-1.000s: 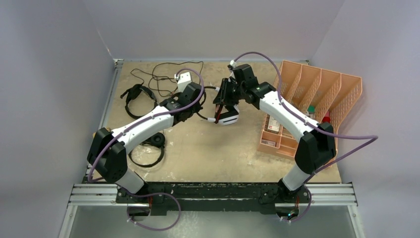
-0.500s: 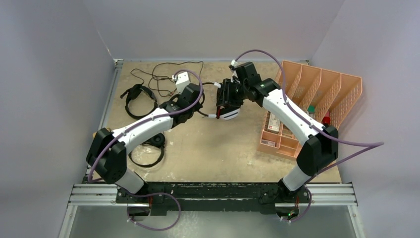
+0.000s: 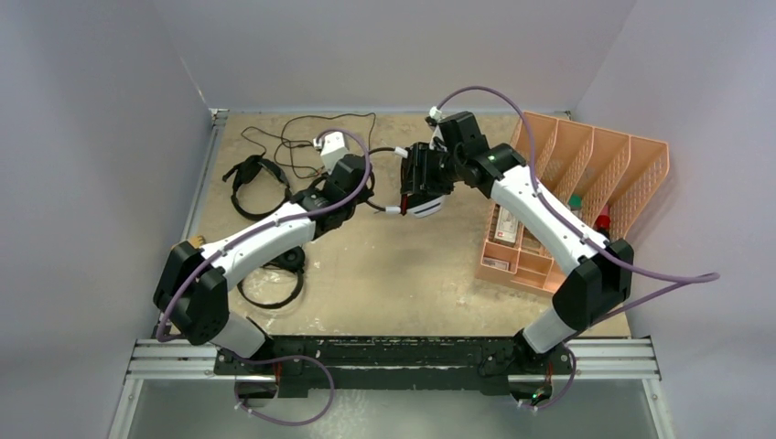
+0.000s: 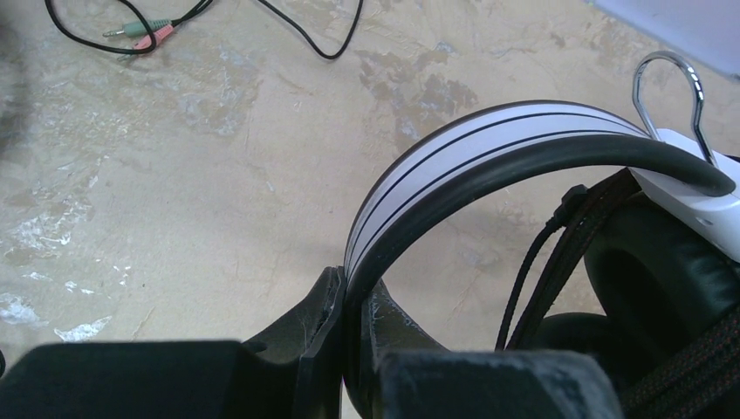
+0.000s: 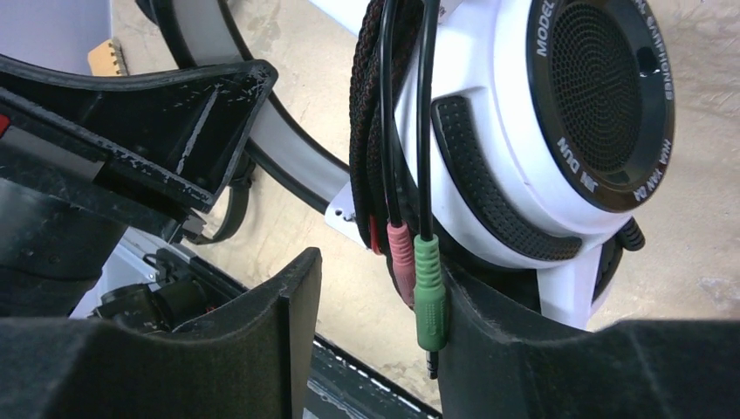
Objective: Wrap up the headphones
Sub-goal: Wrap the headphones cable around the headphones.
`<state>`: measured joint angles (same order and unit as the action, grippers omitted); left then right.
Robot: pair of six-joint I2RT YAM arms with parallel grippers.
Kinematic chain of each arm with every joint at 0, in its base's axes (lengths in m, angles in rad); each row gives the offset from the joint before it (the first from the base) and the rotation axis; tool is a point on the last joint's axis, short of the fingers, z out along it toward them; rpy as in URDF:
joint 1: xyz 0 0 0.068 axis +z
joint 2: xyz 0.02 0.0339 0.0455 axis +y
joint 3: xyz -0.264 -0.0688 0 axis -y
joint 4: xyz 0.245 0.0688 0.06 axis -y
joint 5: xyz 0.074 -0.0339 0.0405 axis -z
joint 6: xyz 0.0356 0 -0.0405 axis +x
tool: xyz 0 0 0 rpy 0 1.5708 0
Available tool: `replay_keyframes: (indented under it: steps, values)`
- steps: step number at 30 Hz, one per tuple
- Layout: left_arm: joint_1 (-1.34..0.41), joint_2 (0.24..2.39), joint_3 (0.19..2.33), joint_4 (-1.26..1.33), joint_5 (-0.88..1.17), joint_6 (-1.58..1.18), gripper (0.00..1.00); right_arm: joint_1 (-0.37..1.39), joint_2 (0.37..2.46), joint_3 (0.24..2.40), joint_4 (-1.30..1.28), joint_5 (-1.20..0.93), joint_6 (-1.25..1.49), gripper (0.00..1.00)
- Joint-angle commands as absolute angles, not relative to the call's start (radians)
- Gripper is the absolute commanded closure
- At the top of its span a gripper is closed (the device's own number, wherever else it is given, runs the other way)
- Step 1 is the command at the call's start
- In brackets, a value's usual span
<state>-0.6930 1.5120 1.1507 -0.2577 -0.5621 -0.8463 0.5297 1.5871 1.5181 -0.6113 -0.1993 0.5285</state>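
The white-and-black headphones (image 3: 418,205) hang above the table's middle back. My left gripper (image 4: 353,305) is shut on their white-and-black headband (image 4: 489,148); in the top view the left gripper (image 3: 368,196) is just left of them. My right gripper (image 5: 375,332) is open beside the white earcup (image 5: 558,113), with black cable coiled around it. The cable's green plug (image 5: 428,292) and pink plug (image 5: 401,262) hang between the jaws, against the right finger (image 5: 506,349). The small black headphones (image 3: 250,174) and the larger black pair (image 3: 274,274) lie on the left.
An orange desk organizer (image 3: 595,174) with small items stands at the right. Loose black cable (image 3: 302,137) sprawls at the back left, its pink and green plugs (image 4: 144,30) on the table. Walls close in the left, back and right.
Both grippers have risen a little, carrying the white-and-black headphones with them. The left arm has barely moved.
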Motion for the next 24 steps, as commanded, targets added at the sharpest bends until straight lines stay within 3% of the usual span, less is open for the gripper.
replay_keyframes:
  steps: [1, 15, 24]
  values:
    - [-0.673, 1.410, 1.147, -0.074, -0.588, -0.912, 1.00, 0.527, 1.531, 1.571, -0.653, -0.189, 0.477, 0.48]
    - [-0.653, 1.355, 1.066, 0.108, -0.574, -0.874, 1.00, 0.526, 1.492, 1.572, -0.627, -0.269, 0.409, 0.47]
    - [-0.627, 1.353, 1.070, 0.229, -0.591, -0.849, 1.00, 0.526, 1.467, 1.558, -0.545, -0.450, 0.400, 0.37]
